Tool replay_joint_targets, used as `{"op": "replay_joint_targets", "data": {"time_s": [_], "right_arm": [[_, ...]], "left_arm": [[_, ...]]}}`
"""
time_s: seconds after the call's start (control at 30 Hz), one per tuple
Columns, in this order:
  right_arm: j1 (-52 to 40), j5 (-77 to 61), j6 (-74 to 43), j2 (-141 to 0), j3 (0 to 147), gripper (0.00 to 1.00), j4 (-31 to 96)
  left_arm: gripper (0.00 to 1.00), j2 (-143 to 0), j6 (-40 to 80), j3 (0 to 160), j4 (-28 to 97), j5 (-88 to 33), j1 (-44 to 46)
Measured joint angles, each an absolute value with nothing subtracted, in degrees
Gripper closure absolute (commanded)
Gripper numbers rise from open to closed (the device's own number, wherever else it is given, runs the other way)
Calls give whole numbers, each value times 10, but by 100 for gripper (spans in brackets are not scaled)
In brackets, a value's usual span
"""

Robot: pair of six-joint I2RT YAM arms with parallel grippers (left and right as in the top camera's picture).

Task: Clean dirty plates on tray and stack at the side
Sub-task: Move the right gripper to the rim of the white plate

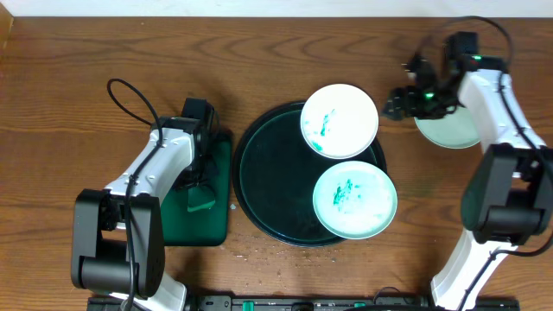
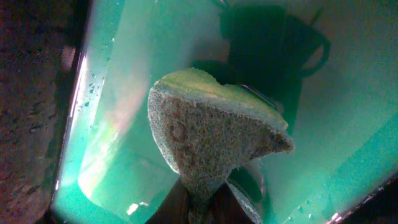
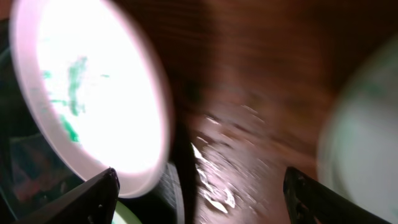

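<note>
From overhead, the upper plate [image 1: 339,121] and the lower plate [image 1: 354,200] were seen on the right side of the tray [image 1: 268,164], the upper one just left of the right claw [image 1: 396,104], the nearer claw, while a third plate [image 1: 451,134] lay on the desk [image 1: 86,52]. At the left wrist, the left claw [image 2: 199,202] was pinched on a sponge [image 2: 211,134] over the small green tray [image 2: 124,74]. At the right wrist, the right claw's fingers [image 3: 93,199] were spread wide, nothing held, with the upper plate past the left finger.

The brown wooden surface [image 1: 78,52] carries a big dark round tray [image 1: 259,173] mid-frame. A smaller green rectangular tray [image 1: 186,226] sits just left of it, and a pale plate [image 1: 449,134] lies upper right, partly under an arm. A few pale specks [image 1: 251,252] are scattered low in the centre.
</note>
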State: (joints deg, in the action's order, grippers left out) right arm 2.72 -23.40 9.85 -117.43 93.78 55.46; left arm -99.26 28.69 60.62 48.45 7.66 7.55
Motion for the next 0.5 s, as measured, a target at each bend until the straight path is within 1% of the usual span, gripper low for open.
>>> {"op": "replay_joint_targets", "data": {"time_s": [0.07, 0.13, 0.17, 0.27, 0.4, 0.5], "right_arm": [[3, -239, 105, -1174, 938, 20, 542], [-19, -241, 109, -1174, 938, 27, 529], [-30, -238, 107, -1174, 938, 27, 524], [-53, -216, 90, -1174, 938, 28, 515], [-60, -183, 71, -1174, 938, 21, 513], [-57, -162, 63, -1176, 938, 25, 511]], "left_arm": [[93, -993, 287, 606, 482, 77, 76], [93, -993, 287, 606, 479, 77, 76], [93, -993, 287, 606, 478, 77, 76], [93, -993, 287, 606, 477, 77, 76], [92, -993, 287, 606, 477, 77, 76], [92, -993, 287, 606, 477, 77, 76]]}}
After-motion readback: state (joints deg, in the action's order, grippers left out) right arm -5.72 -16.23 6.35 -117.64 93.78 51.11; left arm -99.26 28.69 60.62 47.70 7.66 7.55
